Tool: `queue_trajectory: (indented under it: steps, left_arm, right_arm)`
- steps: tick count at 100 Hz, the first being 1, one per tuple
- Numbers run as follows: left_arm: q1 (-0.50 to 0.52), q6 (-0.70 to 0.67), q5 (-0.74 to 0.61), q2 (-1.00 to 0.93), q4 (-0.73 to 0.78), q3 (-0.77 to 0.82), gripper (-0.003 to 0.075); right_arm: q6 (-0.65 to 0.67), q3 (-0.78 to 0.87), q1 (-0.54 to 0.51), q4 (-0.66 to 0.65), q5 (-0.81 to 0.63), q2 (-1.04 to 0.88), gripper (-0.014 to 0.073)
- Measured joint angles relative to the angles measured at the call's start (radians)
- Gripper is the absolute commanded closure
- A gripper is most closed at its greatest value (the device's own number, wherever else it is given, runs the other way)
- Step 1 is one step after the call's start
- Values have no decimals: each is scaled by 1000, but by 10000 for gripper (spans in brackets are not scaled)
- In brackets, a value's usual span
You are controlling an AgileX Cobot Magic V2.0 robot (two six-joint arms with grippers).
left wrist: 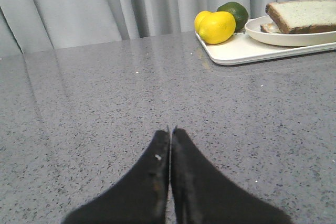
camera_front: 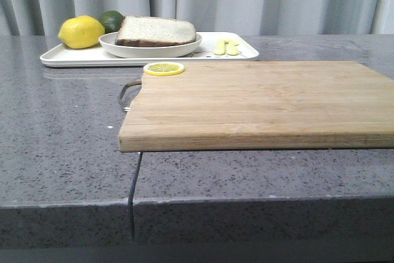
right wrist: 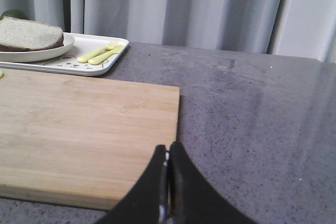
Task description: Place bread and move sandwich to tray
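The white tray (camera_front: pixel 68 58) lies at the back left of the counter. On it stands the round white plate (camera_front: pixel 151 49) holding the sandwich, whose top is a thick pale speckled slice of bread (camera_front: pixel 155 30) with a dark crust. A lower slice peeks out beneath it; no egg shows. The bread (left wrist: pixel 304 15) and the tray (left wrist: pixel 247 53) also show in the left wrist view, and the bread (right wrist: pixel 29 35) in the right wrist view. My left gripper (left wrist: pixel 171 129) is shut and empty over bare counter. My right gripper (right wrist: pixel 168 148) is shut and empty above the cutting board's edge. Neither gripper shows in the front view.
A wooden cutting board (camera_front: pixel 258 103) fills the middle, with a lemon slice (camera_front: pixel 164 68) at its far left corner. A lemon (camera_front: pixel 81 32), a lime (camera_front: pixel 112 20) and yellow cutlery (camera_front: pixel 226 46) are on the tray. A grey curtain hangs behind.
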Motion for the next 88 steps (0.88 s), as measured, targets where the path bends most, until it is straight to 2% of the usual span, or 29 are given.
queue_trajectory:
  steps: [18, 88]
  left_arm:
    - [0, 0, 0, 0, 0, 0, 739]
    - [0, 0, 0, 0, 0, 0, 739]
  right_arm:
    - [2, 44, 0, 17, -4, -38, 662]
    - [4, 44, 0, 24, -6, -38, 662]
